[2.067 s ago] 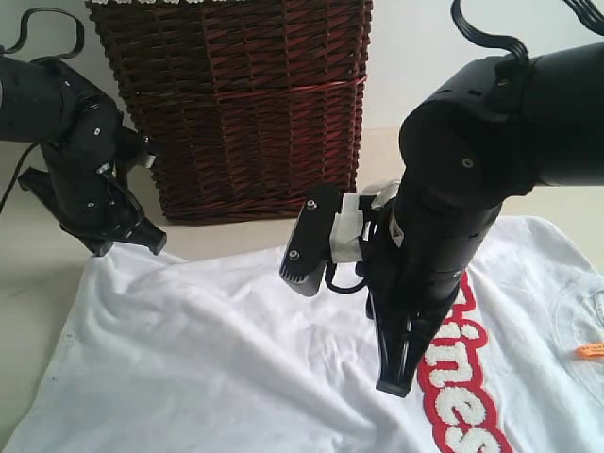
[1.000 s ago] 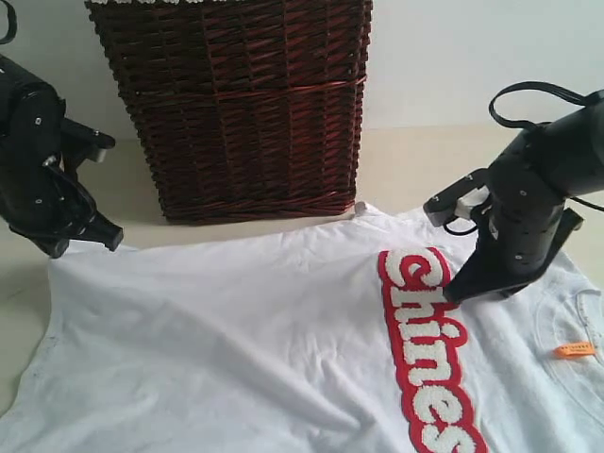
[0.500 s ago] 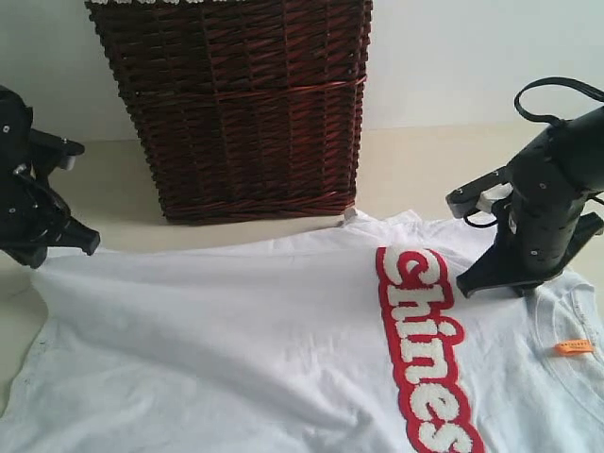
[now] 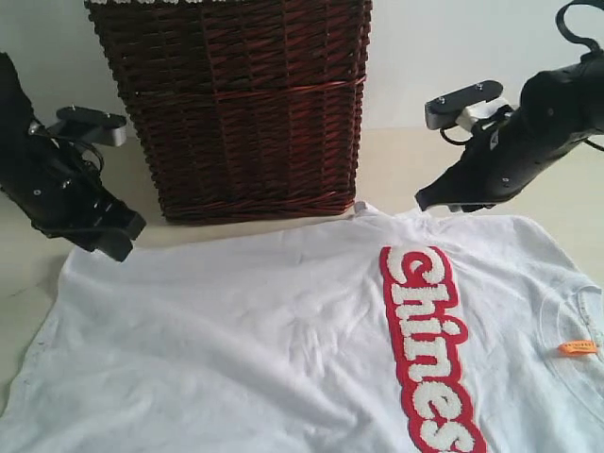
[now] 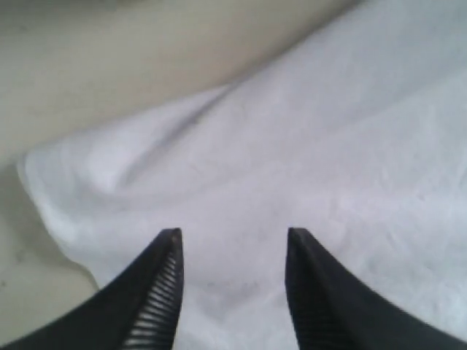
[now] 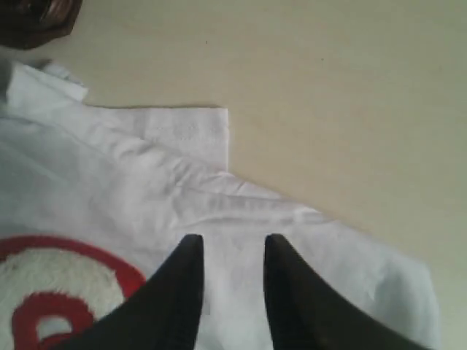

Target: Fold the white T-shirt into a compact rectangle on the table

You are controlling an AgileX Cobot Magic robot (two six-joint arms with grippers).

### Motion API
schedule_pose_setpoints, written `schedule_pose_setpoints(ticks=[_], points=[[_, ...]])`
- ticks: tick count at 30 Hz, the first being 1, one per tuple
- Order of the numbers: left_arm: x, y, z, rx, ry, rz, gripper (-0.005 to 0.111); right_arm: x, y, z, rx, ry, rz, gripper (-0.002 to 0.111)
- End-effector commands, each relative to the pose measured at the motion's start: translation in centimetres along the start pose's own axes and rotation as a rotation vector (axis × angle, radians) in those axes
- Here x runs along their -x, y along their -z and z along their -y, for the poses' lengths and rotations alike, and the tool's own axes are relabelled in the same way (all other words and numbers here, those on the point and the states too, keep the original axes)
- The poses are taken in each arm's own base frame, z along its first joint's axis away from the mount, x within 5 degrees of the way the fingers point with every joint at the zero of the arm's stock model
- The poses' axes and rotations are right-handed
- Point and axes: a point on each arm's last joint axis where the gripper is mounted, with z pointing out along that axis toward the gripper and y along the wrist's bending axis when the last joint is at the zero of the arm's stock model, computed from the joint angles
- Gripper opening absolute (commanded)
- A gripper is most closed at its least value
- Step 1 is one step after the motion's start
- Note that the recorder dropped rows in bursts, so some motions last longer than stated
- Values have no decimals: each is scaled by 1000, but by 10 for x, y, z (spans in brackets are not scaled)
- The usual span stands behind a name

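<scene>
Left gripper (image 5: 230, 235) over spread, wrinkled white T-shirt (image 4: 264, 340)

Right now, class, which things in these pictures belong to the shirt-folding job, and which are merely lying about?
Belong to the job: white cotton T-shirt with fuzzy lettering on a red band; smooth pale cream table; black left hand; black right hand.
Just lying about: dark brown wicker basket.
</scene>
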Motion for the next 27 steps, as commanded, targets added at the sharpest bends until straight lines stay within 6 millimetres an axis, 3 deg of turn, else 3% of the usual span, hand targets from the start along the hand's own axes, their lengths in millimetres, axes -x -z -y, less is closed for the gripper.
schedule_pose_setpoints(ticks=[1,7,12,18,25,27], points=[[-3,-1,10,-62,-14,-47,31,4,-29,11,-20,-125,-77,42],[-27,-24,31,-259,-115,-249,31,-17,-60,17,-46,-87,-215,41],[-45,-45,51,-344,-184,-391,31,-18,-63,16,-46,-84,-225,41],[-66,-57,75,-352,-287,-541,31,-18,-63,16,-46,-84,-224,41],[-67,-53,81,-324,-309,-546,55,-18,-63,16,-45,-82,-216,41],[-66,-49,82,-337,-300,-539,56,-14,-59,17,-46,-82,-189,41]])
